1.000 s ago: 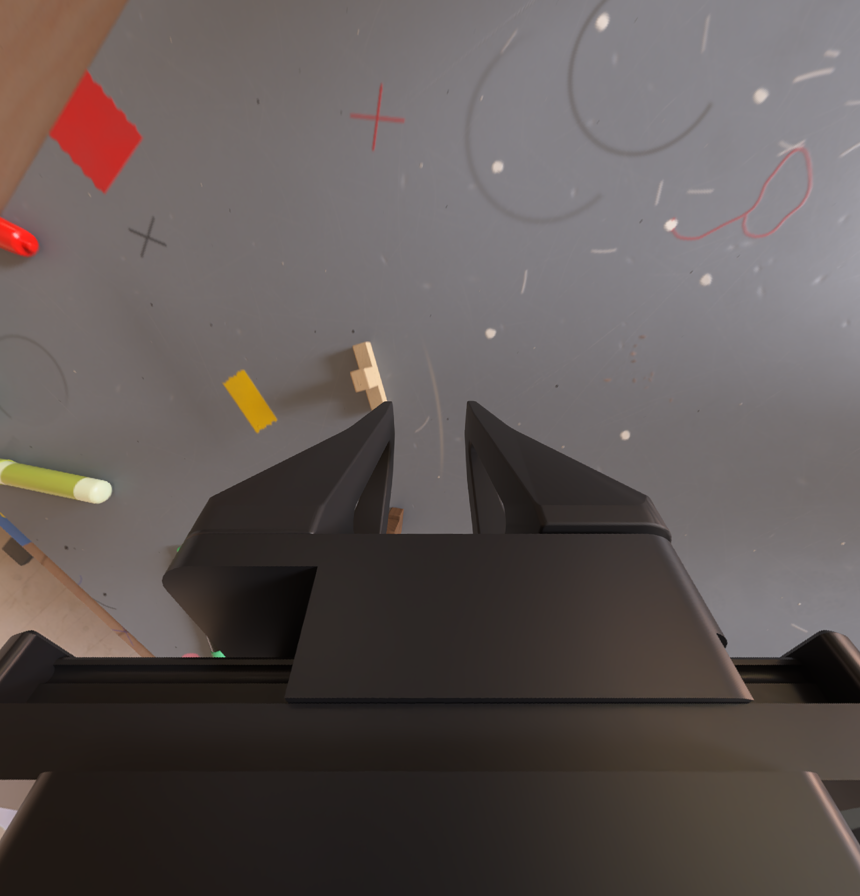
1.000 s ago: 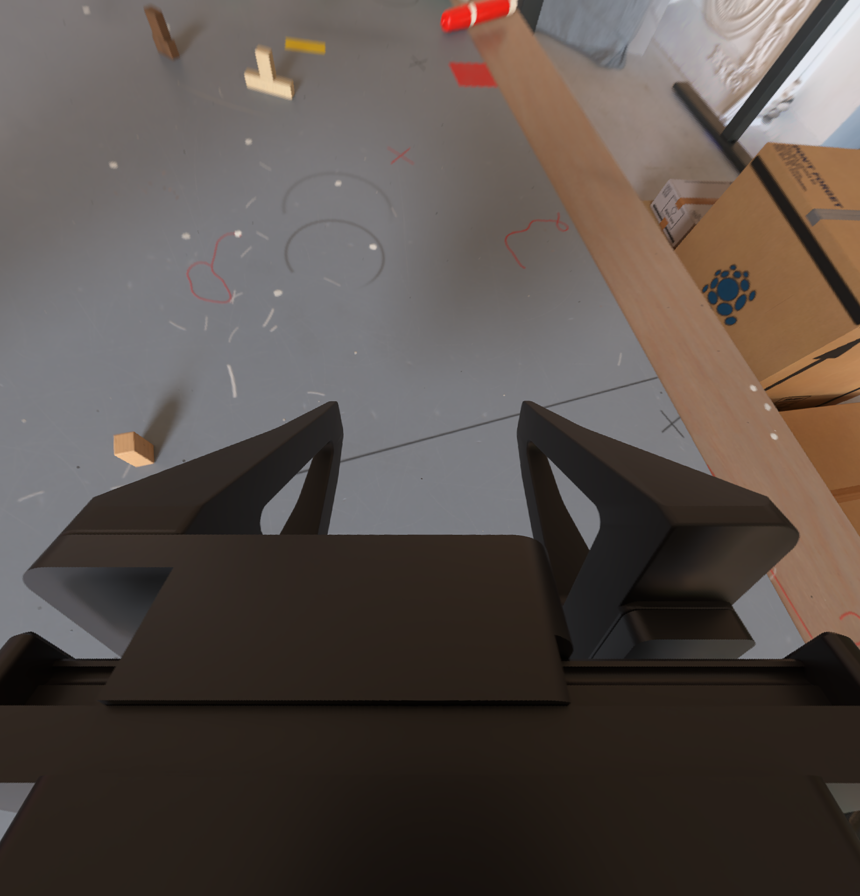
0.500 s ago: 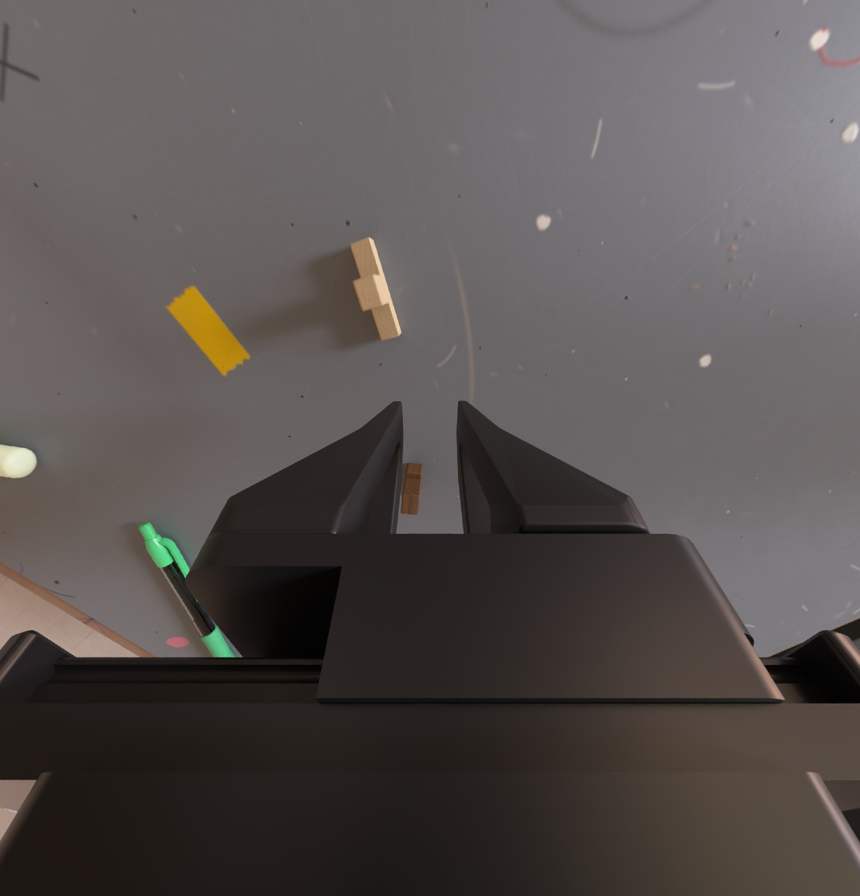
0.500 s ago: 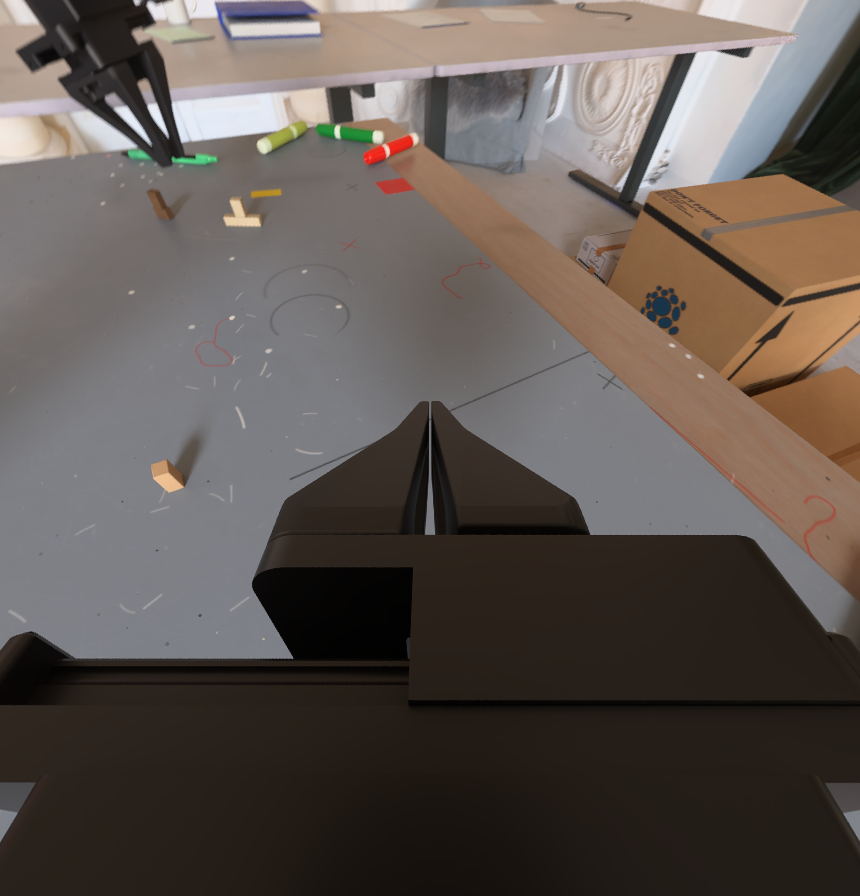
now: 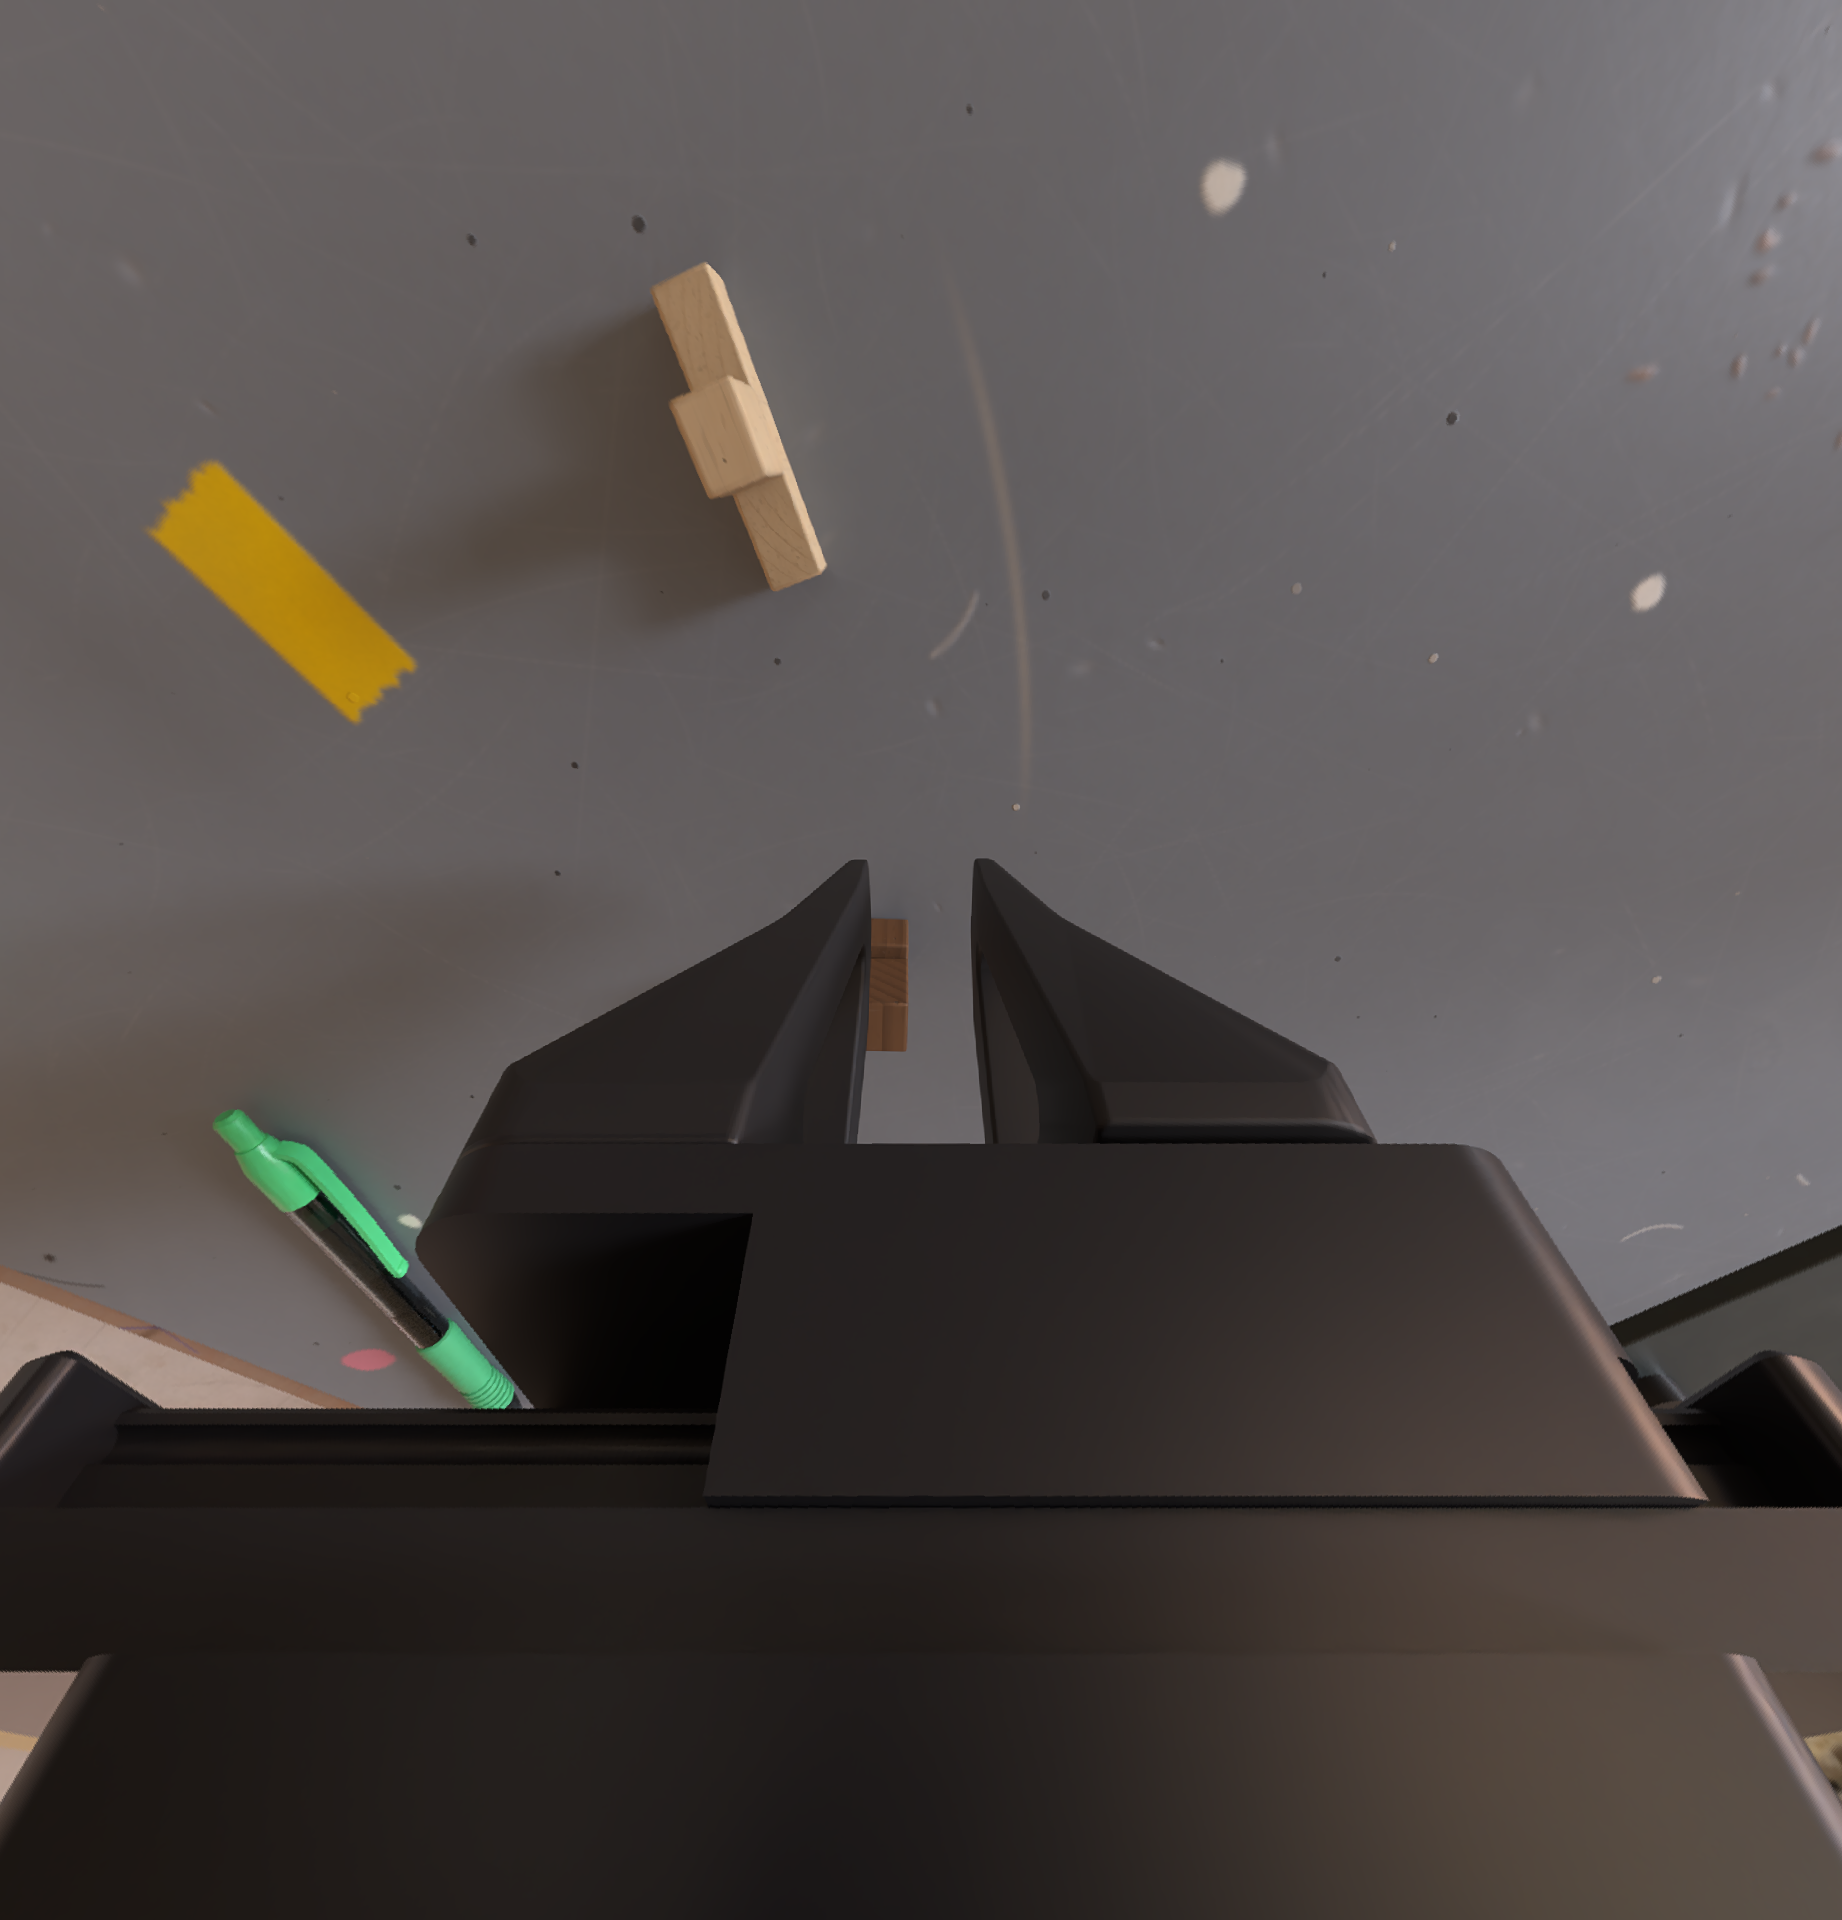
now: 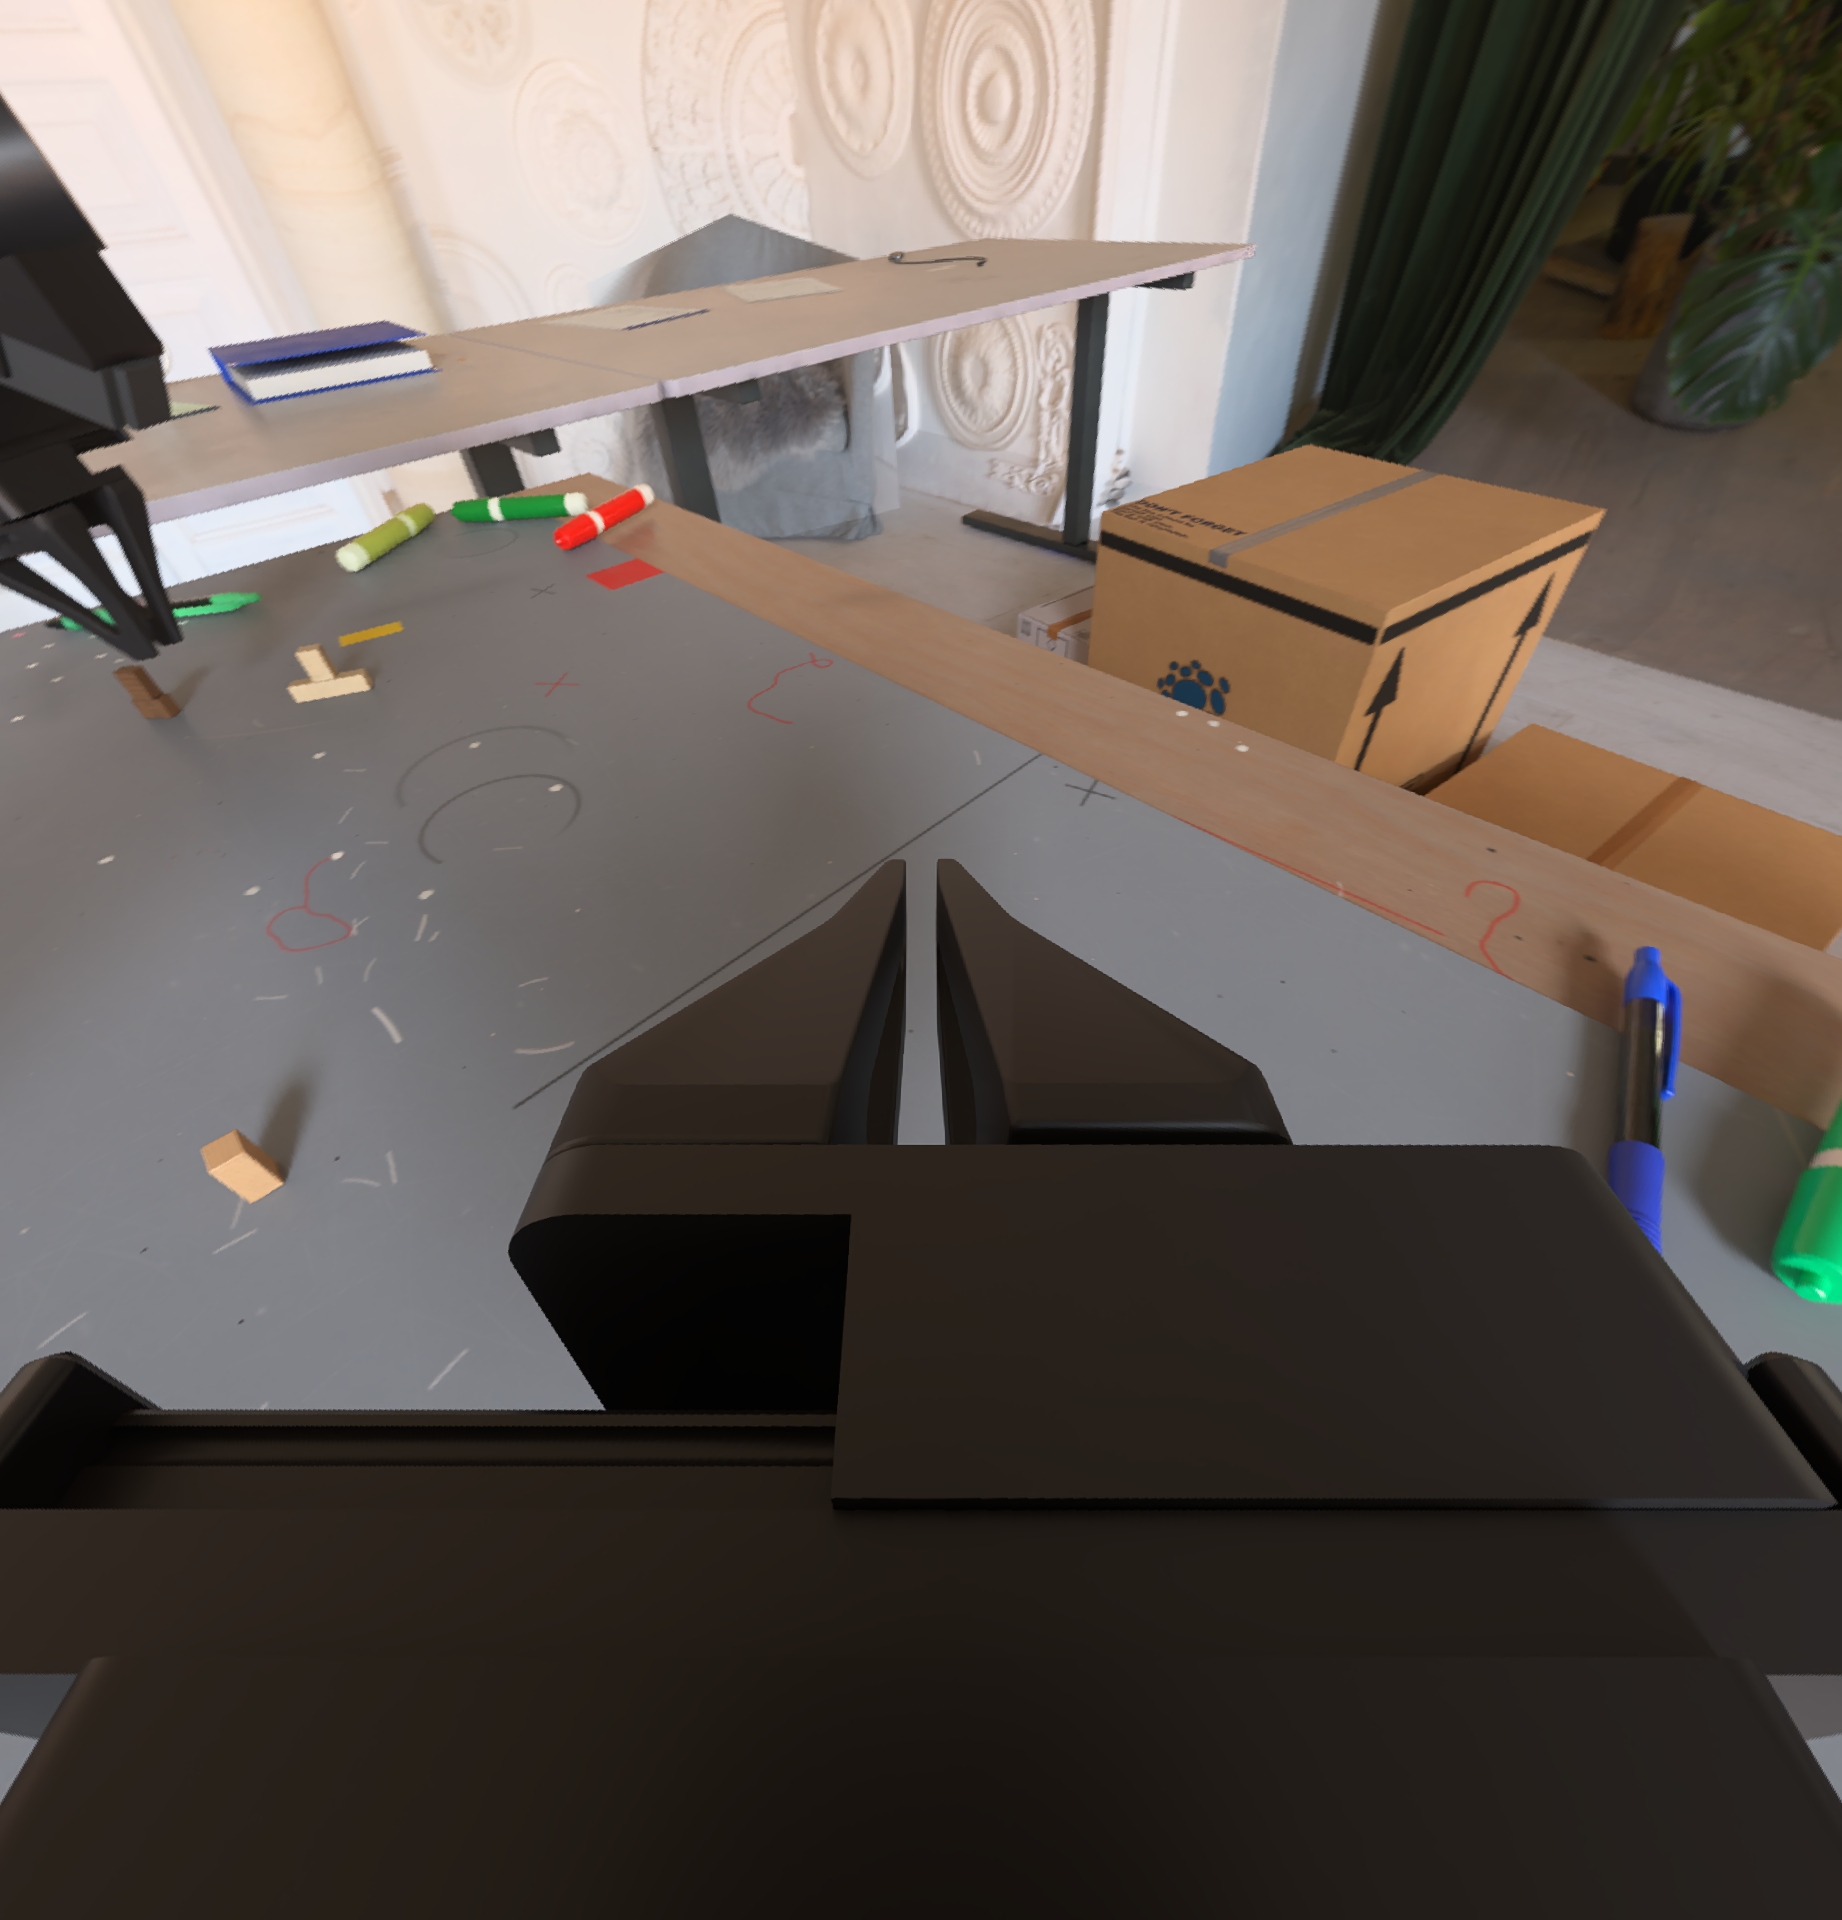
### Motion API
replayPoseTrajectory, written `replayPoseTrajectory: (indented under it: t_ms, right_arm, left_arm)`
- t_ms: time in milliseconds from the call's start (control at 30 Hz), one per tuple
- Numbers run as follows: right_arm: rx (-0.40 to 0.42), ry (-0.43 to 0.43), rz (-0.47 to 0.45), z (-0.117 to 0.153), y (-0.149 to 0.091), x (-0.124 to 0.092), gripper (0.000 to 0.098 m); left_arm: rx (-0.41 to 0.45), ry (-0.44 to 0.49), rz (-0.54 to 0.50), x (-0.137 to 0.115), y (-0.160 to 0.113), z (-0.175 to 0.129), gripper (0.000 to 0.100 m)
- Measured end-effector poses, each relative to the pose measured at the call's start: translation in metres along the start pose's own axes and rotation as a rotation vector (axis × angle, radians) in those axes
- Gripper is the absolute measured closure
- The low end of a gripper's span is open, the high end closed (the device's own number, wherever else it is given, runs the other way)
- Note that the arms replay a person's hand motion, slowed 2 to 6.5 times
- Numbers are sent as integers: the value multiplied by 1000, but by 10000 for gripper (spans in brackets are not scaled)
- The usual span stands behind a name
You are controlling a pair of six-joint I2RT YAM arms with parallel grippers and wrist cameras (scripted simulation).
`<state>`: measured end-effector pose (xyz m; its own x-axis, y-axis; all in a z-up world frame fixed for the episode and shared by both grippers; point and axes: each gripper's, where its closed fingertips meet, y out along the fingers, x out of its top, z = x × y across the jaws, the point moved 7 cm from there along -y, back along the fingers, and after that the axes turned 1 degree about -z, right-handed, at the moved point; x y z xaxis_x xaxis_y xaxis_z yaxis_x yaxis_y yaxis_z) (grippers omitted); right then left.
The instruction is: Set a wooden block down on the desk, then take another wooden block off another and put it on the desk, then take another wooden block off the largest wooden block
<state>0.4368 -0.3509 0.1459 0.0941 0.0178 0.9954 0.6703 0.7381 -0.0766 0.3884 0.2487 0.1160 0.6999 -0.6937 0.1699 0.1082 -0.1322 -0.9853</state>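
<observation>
Since a moment ago the left gripper (image 5: 921,862) has been descending toward the desk (image 5: 1312,623), so the blocks are looming larger in its view, while the right gripper (image 6: 921,862) has been tilting up, its camera now taking in the room beyond.

The grey desk is lying scuffed and speckled under everything. On it, ahead and to the left of the left gripper, the largest pale wooden block (image 5: 782,535) is lying flat with a smaller pale block (image 5: 728,436) standing on its middle, the two touching. The left gripper's jaws are standing slightly apart, and a small dark brown block (image 5: 888,985) is showing in the gap between them, close against the left finger; in the right wrist view the same brown block (image 6: 148,693) is sitting on the desk just below those fingertips, not gripped. A little tan cube (image 6: 242,1166) is resting alone on the desk, well apart from the others and left of the right gripper.

The right gripper's jaws are drawn nearly together with only a thin slit between them, holding nothing.

A strip of yellow tape (image 5: 281,592) is lying left of the stacked blocks, and a green pen (image 5: 361,1257) is lying beside the left gripper's body.
</observation>
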Motion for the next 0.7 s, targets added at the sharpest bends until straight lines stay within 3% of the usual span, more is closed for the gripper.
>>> replayPoseTrajectory:
  t_ms: [267, 700]
  right_arm:
    - [-71, 23, -23, -7, -3, -4, 919]
    - [-100, 30, 10, -10, -1, -14, 906]
  left_arm:
    - [-18, 28, 23, -3, 7, -1, 822]
    - [-10, 46, 13, -1, 13, -2, 808]
